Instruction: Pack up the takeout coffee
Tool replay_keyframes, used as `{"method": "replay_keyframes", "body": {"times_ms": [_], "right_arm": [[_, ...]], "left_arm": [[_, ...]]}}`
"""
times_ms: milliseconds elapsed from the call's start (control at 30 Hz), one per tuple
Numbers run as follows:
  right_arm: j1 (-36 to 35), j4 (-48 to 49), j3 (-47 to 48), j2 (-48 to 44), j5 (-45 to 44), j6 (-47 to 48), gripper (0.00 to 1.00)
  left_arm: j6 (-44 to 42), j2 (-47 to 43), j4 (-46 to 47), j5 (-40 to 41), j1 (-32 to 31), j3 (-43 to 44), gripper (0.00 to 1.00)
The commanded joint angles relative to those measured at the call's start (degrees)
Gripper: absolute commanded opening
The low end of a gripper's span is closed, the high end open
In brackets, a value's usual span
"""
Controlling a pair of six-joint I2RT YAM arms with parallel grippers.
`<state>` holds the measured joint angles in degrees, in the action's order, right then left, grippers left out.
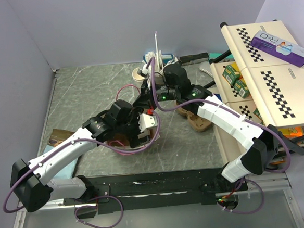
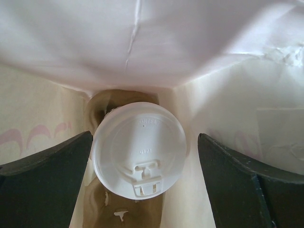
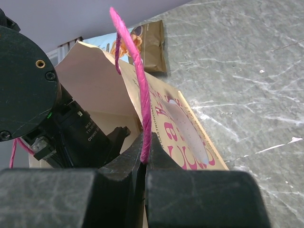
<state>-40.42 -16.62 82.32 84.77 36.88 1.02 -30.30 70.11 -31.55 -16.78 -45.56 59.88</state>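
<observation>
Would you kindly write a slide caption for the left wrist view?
Inside the paper bag, the left gripper hangs open, fingers on either side of the white-lidded coffee cup.

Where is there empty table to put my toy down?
The far-left table, between the wall and the grey cup of straws, is bare. So is the near strip between the cardboard tray and the black base rail. The middle is crowded: the left arm and right arm meet at the paper bag.
</observation>
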Motion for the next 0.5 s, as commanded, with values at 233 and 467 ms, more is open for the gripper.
{"method": "replay_keyframes", "body": {"times_ms": [233, 467], "right_arm": [[4.1, -9.0, -0.8, 6.1, 1.3, -5.0, 0.00], [5.0, -8.0, 0.9, 8.2, 2.1, -6.3, 0.00]], "left_arm": [[1.7, -5.3, 11.3, -1.3, 2.4, -1.2, 0.99], [3.6, -5.2, 14.1, -3.1, 4.9, -2.0, 0.99]]}}
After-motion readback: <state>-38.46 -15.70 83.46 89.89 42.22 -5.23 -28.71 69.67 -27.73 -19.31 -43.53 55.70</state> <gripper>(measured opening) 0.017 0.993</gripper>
